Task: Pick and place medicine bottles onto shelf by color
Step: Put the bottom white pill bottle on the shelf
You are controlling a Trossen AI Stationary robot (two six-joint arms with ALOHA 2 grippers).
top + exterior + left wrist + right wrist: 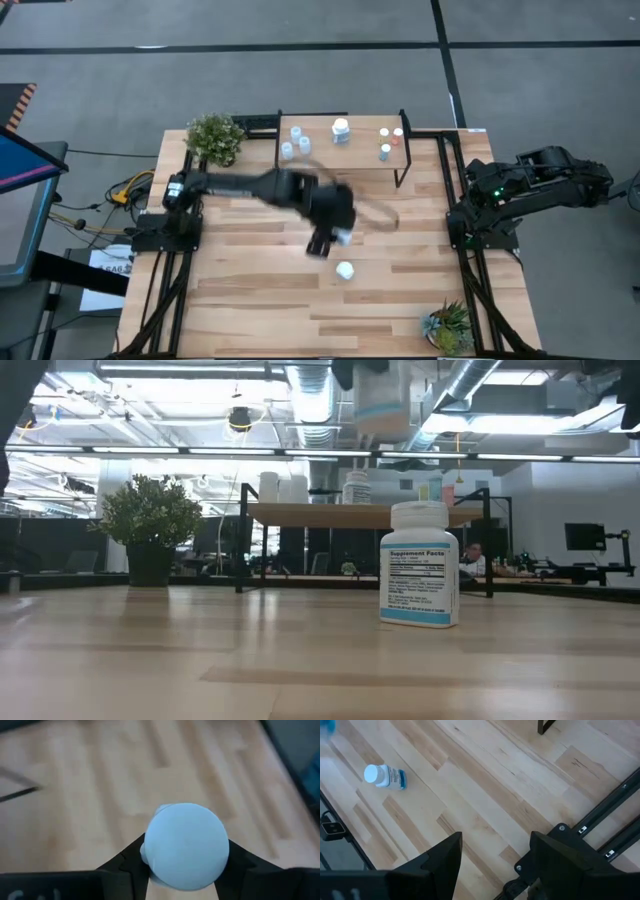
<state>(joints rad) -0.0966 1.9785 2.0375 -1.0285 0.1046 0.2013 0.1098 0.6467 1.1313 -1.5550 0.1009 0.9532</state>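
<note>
While my left pincer (330,238) hangs over mid-desk (250,290), it's clenched on a white bottle (186,846), lifted clear. My right pincer (492,865) sits released, parked at the desk's right edge. Another white bottle (345,270) stands on the desk just beside. Shelf (360,152) at the far edge holds several bottles.

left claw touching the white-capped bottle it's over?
Touching. In the left wrist view the left claw has both dark fingers pressed against the round white-capped medicine bottle.
</note>
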